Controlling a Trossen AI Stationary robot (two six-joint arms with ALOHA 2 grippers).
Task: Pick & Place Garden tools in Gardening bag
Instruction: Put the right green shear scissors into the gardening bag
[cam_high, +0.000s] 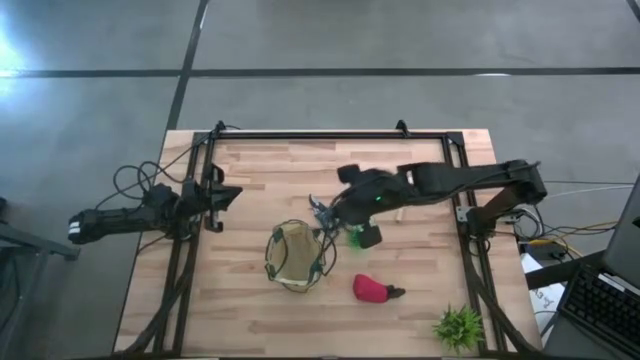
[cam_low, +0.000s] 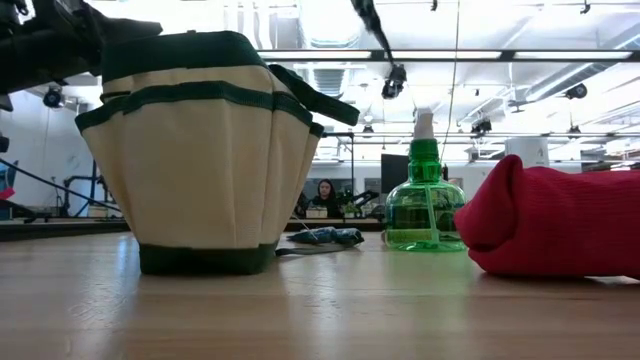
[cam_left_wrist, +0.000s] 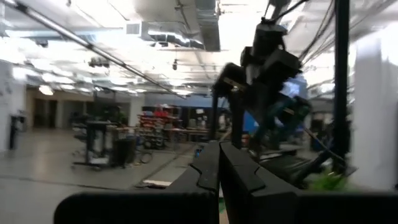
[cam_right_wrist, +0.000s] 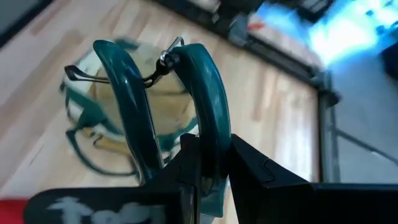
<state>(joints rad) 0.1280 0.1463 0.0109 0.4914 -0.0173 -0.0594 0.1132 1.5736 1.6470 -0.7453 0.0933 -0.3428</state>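
1. Right gripper (cam_right_wrist: 208, 165) clamped on teal-handled shears (cam_right_wrist: 186, 93), held above the table just beside the bag's (cam_high: 293, 256) rim.
2. Bag upright mid-table, open top.
3. Left gripper (cam_left_wrist: 219, 171) closed, empty, parked at table's left edge.
4. Red piece (cam_high: 372, 289) lies near bag; green spray bottle (cam_low: 424, 205) beyond it; plant (cam_high: 459, 326) at corner.

Gardening bag (cam_low: 205, 150) stands left of green spray bottle (cam_low: 424, 205).

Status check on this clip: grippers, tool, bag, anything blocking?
Right gripper shut on teal-handled shears, above table beside bag. Left gripper shut, parked at left edge. Nothing blocking bag mouth.
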